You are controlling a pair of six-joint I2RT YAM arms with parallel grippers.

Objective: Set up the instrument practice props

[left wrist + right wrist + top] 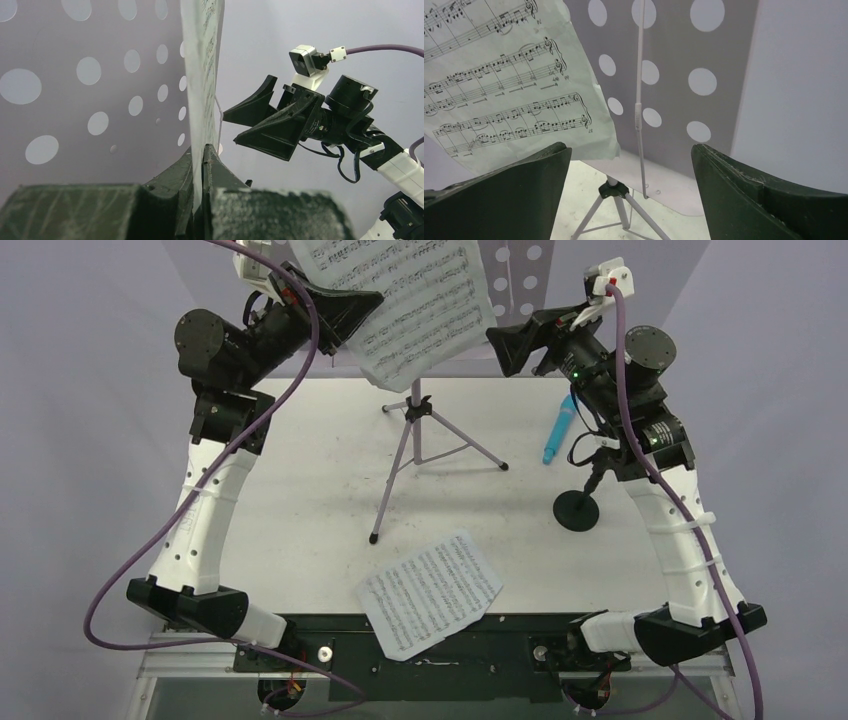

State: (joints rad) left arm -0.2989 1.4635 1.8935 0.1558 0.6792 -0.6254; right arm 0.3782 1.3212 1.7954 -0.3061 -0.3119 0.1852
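Note:
My left gripper [372,302] is shut on the left edge of a white sheet-music page [420,300] and holds it up against the perforated desk [522,280] of the lilac tripod music stand [415,435]. In the left wrist view the page [202,75] stands edge-on between my closed fingers [202,152], with the desk [100,90] behind it. My right gripper [497,350] is open and empty, level with the desk's right part. In its view [629,148] the page [499,90] is on the left and the desk [674,75] is ahead. A second page [430,590] lies flat at the table's near edge.
A turquoise-blue toy microphone [558,430] lies on the table at the right, under my right arm. The black round-based mic stand [577,508] stands near it. A thin wire page holder [639,100] runs down the desk. The tripod hub [611,191] and legs spread below.

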